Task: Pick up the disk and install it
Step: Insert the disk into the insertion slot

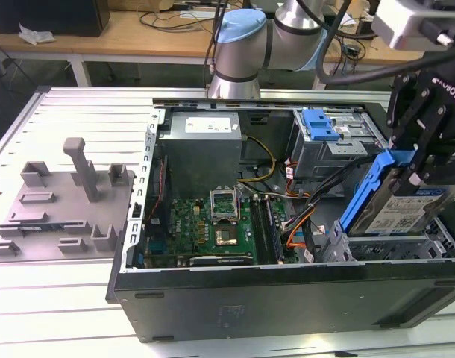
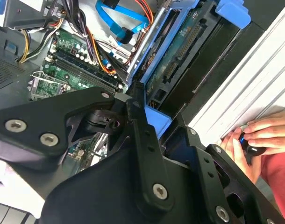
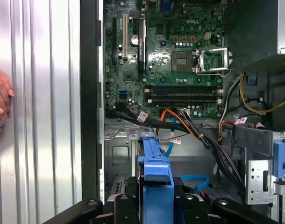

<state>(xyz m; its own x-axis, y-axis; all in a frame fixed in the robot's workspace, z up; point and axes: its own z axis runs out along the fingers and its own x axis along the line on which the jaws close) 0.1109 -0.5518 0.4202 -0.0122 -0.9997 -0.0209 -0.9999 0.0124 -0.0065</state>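
A black open computer case [image 1: 287, 298] lies on the ribbed aluminium table [image 1: 56, 306], a grey moulded plastic fixture [image 1: 63, 201] beside it on the exterior view's left. Inside, the green motherboard [image 1: 205, 224] lies just beside the grey metal power supply box [image 1: 201, 145]. At the exterior view's right, a silver hard drive in a blue plastic carrier [image 1: 399, 209] stands tilted, clamped in the black gripper [image 1: 415, 173].

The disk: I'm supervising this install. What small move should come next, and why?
Probably lower it slightly along its tilt: the gripper holds the disk tilted, its lower end at the drive bay opening, not yet seated.
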